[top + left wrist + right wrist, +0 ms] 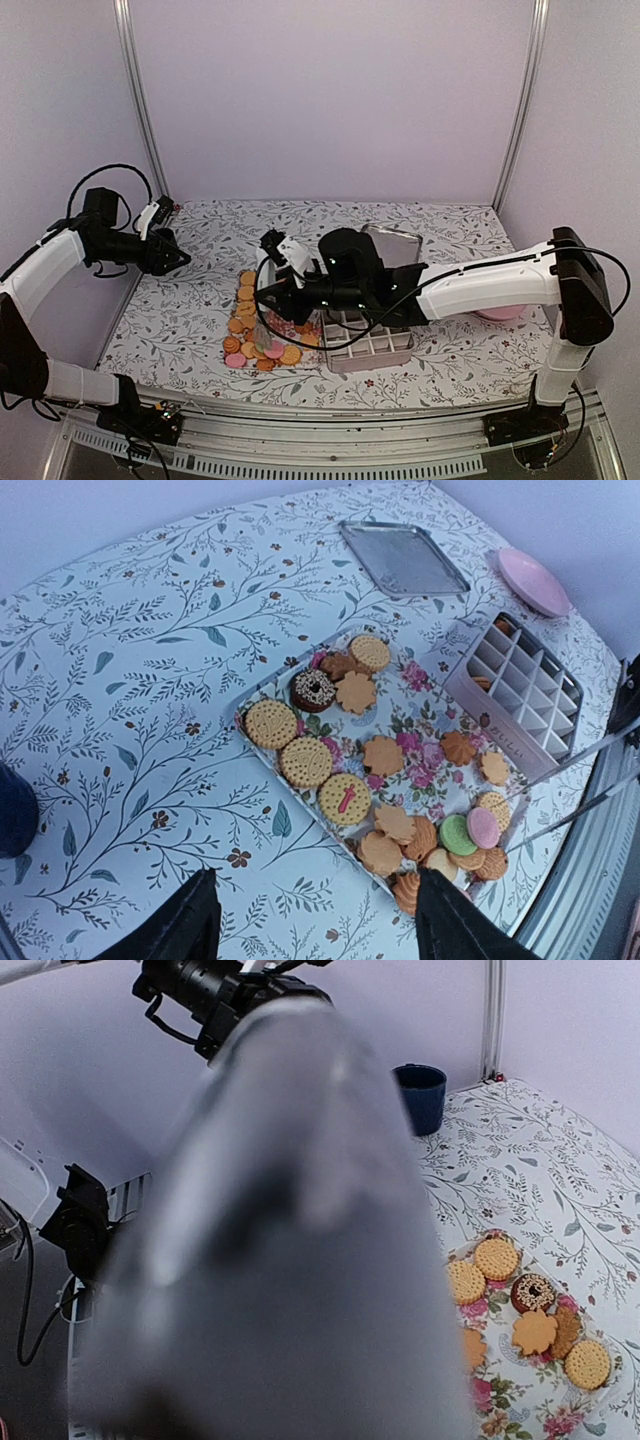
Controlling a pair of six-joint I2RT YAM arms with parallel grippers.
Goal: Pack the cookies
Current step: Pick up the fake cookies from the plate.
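The counter point(200, 300) shows open cloth along its far edge, from 10 to 2 o'clock. The metal tray point(395, 240) sits at 1 o'clock from the cookies point(255, 345), and the divided box point(370, 350) is just beside them at 3. The left tool point(315, 885), fingers apart, hangs at the 9 o'clock edge. The right tool point(266, 292) hovers over the cookies, fingers partly apart.

A white divided box point(480, 720) stands on the leaf-patterned surface point(150, 680), a flowered tray point(420, 750) just beside it on its left. Beyond the box lies a metal tray point(400, 555), to its right a pink plate point(535, 580). A dark blue cup point(420, 1095) stands well apart, far left.
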